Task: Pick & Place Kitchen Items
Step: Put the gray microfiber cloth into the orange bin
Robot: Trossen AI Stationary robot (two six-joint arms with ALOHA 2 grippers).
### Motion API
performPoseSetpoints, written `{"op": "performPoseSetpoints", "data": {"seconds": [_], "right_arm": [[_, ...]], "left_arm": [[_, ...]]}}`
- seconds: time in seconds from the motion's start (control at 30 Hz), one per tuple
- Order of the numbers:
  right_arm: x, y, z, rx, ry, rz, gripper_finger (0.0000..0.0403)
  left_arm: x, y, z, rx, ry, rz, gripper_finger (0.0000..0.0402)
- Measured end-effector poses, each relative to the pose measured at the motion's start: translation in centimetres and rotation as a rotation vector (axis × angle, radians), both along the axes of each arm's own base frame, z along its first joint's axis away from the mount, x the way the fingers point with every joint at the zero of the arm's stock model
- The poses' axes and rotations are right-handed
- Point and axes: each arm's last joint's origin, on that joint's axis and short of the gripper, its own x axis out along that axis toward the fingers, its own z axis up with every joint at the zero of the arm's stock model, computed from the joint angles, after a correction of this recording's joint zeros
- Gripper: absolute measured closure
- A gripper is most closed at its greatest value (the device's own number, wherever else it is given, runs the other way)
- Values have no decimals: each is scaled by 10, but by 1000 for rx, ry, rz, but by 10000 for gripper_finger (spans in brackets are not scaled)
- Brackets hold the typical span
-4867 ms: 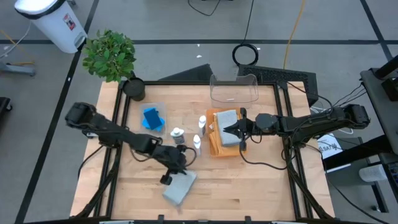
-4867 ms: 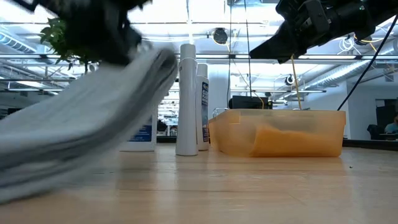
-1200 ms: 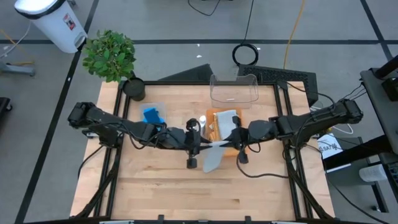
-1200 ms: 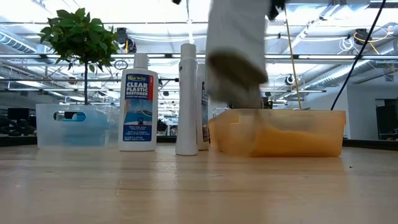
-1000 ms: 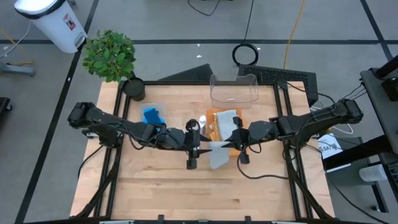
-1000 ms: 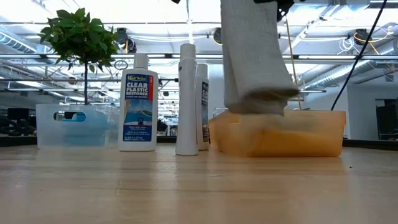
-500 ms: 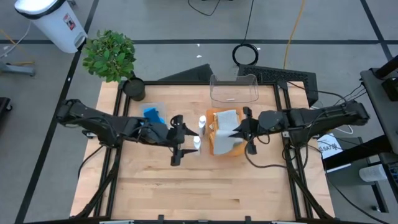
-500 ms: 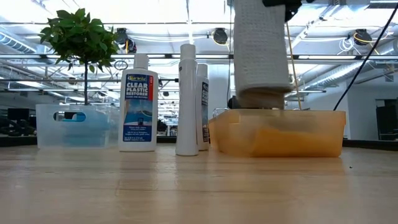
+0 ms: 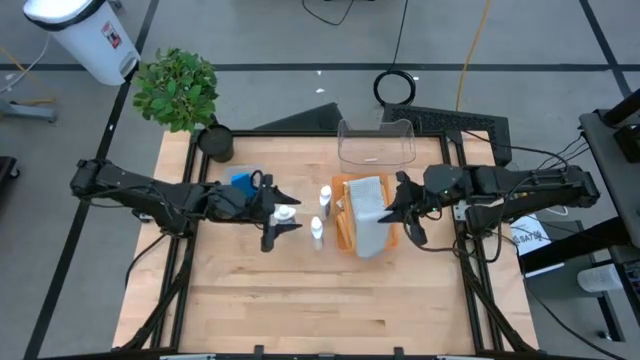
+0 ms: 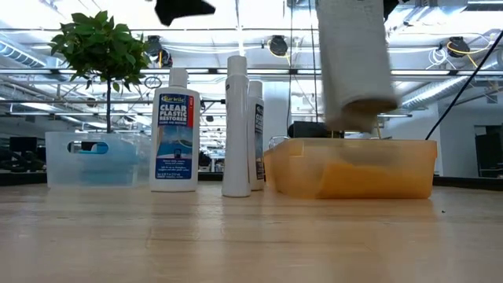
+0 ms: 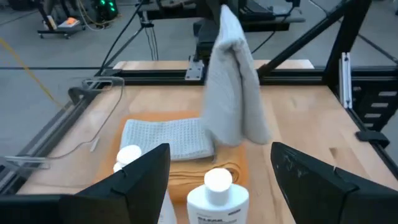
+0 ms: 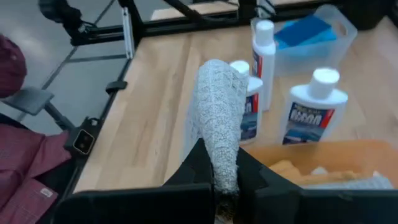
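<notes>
A folded grey cloth (image 10: 352,55) hangs over the orange tray (image 10: 409,169), with my right gripper (image 9: 400,205) shut on it. The tray holds another grey cloth (image 11: 168,137) lying on an orange cloth (image 11: 199,171). Three white bottles with blue labels (image 10: 174,130) (image 10: 236,126) (image 10: 256,134) stand left of the tray. Blue sponges (image 9: 245,182) lie in a clear bin (image 10: 94,157). My left gripper (image 9: 272,225) is open beside the bottles, left of the tray, touching nothing. My right gripper pinches the grey cloth's upper end (image 12: 221,163) between its two fingers, coming from the table's right and slanting down. The folded cloth hangs below the fingers. Its lower end (image 10: 357,114) is just above the tray's rim, over the cloths inside.
A second clear bin (image 9: 375,142) stands at the far edge behind the tray. A green potted plant (image 9: 178,90) is at the far left corner. Bare wood table (image 9: 330,310) stretches along the near side.
My left gripper has drawn back from the grey cloth toward the table's left edge, past the bottles. My right gripper has lifted the cloth above the tray. The cloth now hangs from the right gripper alone.
</notes>
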Motion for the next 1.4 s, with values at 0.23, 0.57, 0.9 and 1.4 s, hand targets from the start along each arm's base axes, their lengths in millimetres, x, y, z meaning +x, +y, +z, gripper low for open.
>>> {"op": "performPoseSetpoints", "data": {"seconds": [0.23, 0.57, 0.9, 1.4], "right_arm": [[8, -3, -14, -11, 106, -33, 402], [20, -19, -45, -68, 173, -109, 402], [19, -49, -77, -183, 163, -189, 401], [5, -70, -137, -435, 71, -155, 401]], "left_arm": [[-1, 5, -10, -22, -1, 22, 119], [-1, 4, -10, -26, -6, 21, 119], [-1, 4, -10, -26, -6, 21, 119], [-1, 4, -10, -23, -6, 20, 119]]}}
